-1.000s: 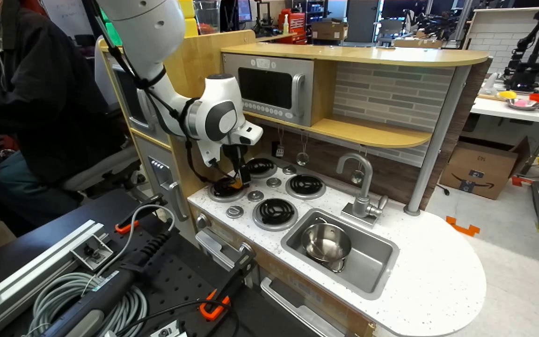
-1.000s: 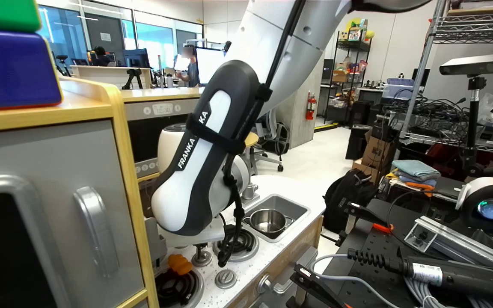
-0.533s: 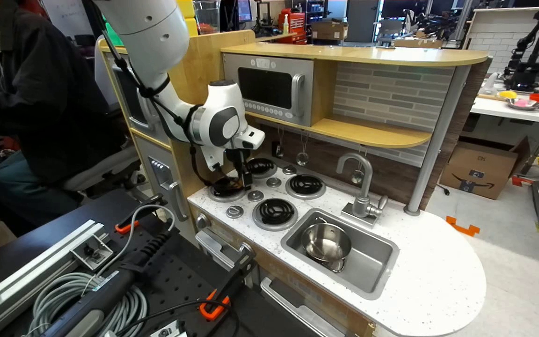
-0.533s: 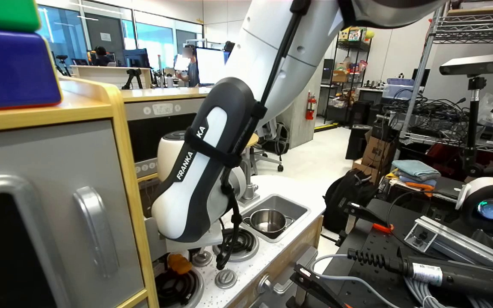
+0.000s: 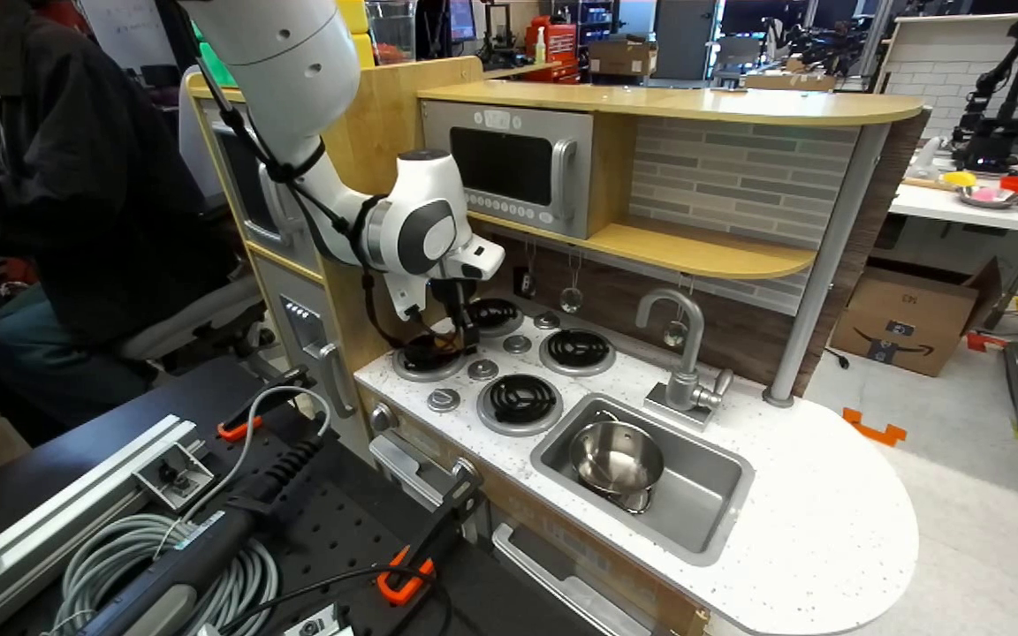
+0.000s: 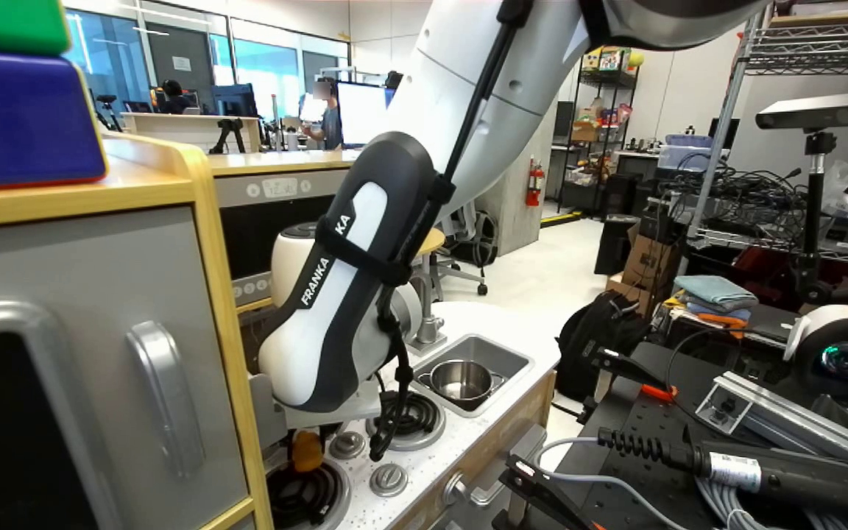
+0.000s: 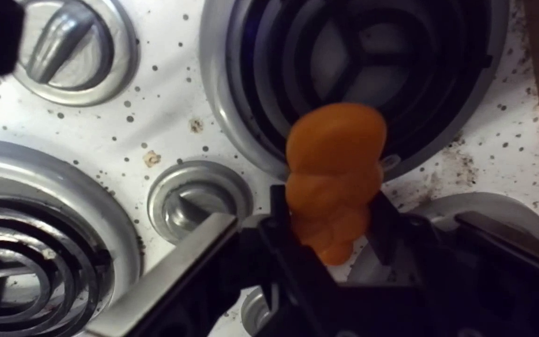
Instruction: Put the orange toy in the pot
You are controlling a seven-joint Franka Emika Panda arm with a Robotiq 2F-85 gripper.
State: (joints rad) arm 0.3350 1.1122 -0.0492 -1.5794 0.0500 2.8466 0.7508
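The orange toy (image 7: 335,140), lumpy and rounded, is gripped over the edge of a black coil burner (image 7: 218,98) in the wrist view. Both dark fingers of my gripper (image 7: 330,201) press against its sides, shut on it. Whether its underside touches the stove I cannot tell. In an exterior view the toy (image 6: 308,452) peeks out below the arm, which hides most of the gripper. A shiny silver pot (image 5: 617,459) with handles stands inside the sink in both exterior views, well away from the gripper.
The steel sink (image 5: 712,530) lies past the front burner (image 5: 520,403), with a grey faucet (image 5: 690,344) rising behind it. A microwave (image 5: 509,168) and a wooden shelf (image 5: 703,247) overhang the stove. A tall cabinet (image 6: 85,353) borders the toy's burner.
My gripper's fingers have closed on the orange toy, which has turned slightly between them. The arm dipped a little and shifted slightly toward the sink side; the pot stayed put.
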